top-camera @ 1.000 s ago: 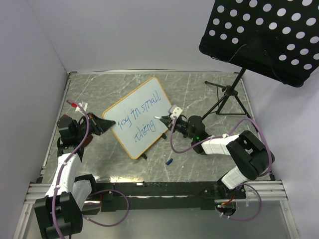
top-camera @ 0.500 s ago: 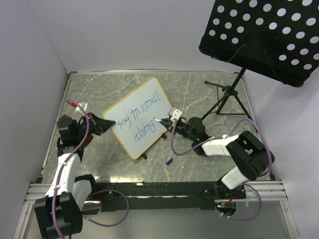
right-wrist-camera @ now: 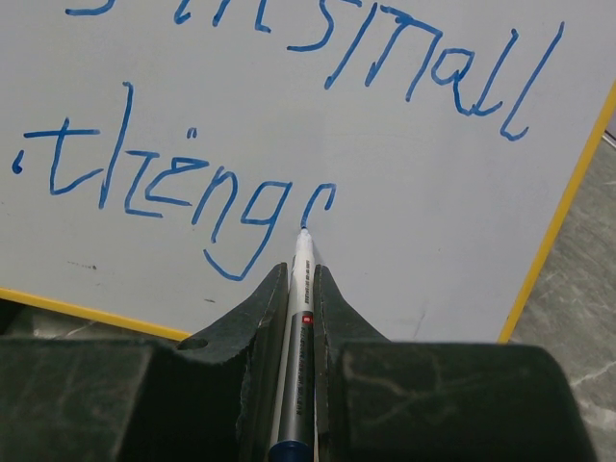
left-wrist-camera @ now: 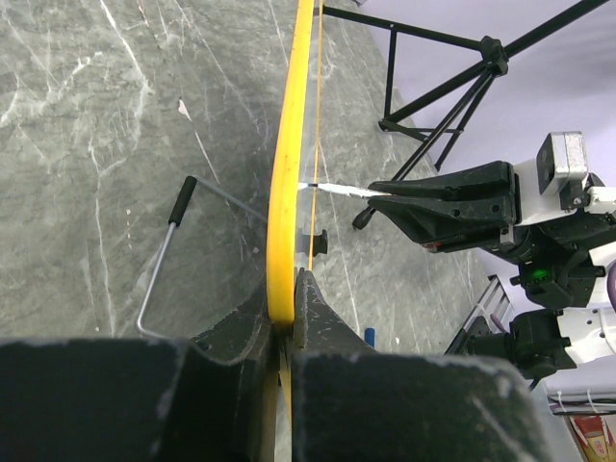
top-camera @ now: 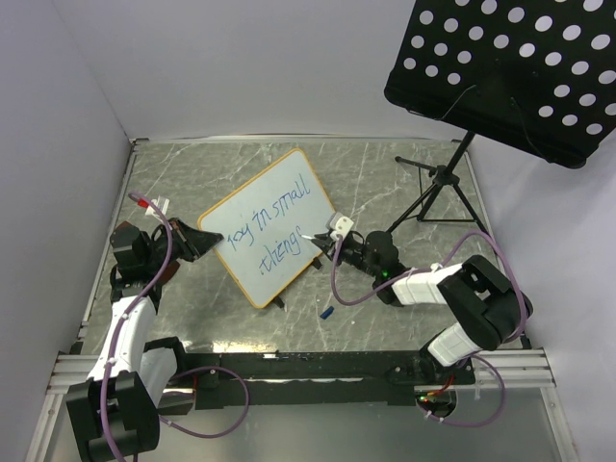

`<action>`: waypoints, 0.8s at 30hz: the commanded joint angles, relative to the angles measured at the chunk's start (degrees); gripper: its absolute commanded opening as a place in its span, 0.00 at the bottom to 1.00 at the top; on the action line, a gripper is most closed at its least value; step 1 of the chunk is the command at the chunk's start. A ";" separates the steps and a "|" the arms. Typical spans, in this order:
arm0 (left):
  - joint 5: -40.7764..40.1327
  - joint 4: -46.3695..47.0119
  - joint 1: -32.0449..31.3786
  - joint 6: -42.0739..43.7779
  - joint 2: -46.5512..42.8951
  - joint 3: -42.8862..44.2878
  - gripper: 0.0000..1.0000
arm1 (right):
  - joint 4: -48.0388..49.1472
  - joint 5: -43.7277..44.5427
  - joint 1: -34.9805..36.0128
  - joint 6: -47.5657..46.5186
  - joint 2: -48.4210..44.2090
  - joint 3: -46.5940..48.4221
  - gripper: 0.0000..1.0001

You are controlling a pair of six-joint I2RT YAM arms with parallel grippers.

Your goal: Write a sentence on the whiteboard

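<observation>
Blue ink newly shows a final 's' curve in the sentence (top-camera: 287, 252) on the whiteboard (top-camera: 289, 173), propped on the worktop (top-camera: 385, 173) with its edge clamped in the left pincer (left-wrist-camera: 287, 308), while the right pincer (right-wrist-camera: 300, 274) grips the marker (right-wrist-camera: 300, 289), so the writing looks nearly done.

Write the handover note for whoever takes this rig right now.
Left gripper: shut on the edge of the small white rectangular whiteboard with the orange frame, steadying it on the grey marbled table.
Right gripper: shut on a white-barrelled blue marker, tip against the board.
Done: the blue handwritten sentence reads "joy in small" above "thing", with the last letter half drawn at the tip.
Left: finish that letter, then lift the marker off. A small blue piece, probably the cap, lies on the table by the board's lower corner.
</observation>
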 commanded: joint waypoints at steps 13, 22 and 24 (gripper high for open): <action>3.00 0.87 -0.59 4.64 -1.00 0.65 0.01 | -3.43 -1.50 -0.39 -0.35 -3.29 -1.94 0.00; 3.00 0.79 -0.59 4.65 -1.00 0.73 0.01 | -4.23 -2.30 2.15 0.00 -4.43 -1.86 0.00; 3.00 0.87 -0.59 4.64 -1.09 0.73 0.01 | -4.75 -2.29 2.51 0.61 -5.22 -1.51 0.00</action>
